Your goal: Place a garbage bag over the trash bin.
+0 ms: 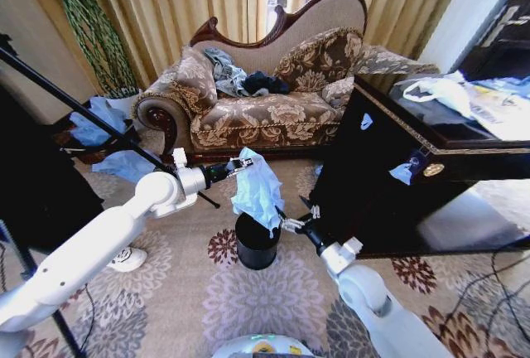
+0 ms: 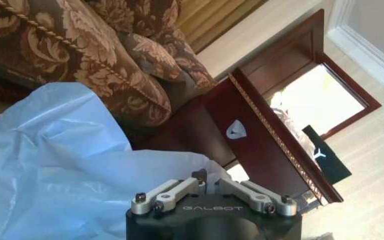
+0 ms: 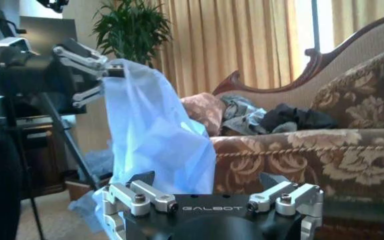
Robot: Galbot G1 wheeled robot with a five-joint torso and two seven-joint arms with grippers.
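The garbage bag was held up above the trash bin, hanging from the left gripper at its top corner. The left gripper's fingers were closed on the plastic w/ a pinch of film between the tips; this was seen in the head view and, farther off, in the right wrist view. In the left wrist view the left gripper's tips were covered by the bag, so the pinch itself was hidden there.

The right gripper was at the bag's lower tip, just above the bin's rim on the cabinet side. Its fingers were open, not closed on the plastic: in the right wrist view the fingertips were spread wide apart, w/ the bag hanging just ahead of the knuckles.

The bin's mouth was partly hidden by the bag's lower end; its rim and black wall were seen, standing on the carpet below both grippers. A sofa was beyond the bag, and a dark cabinet was beside the right gripper.
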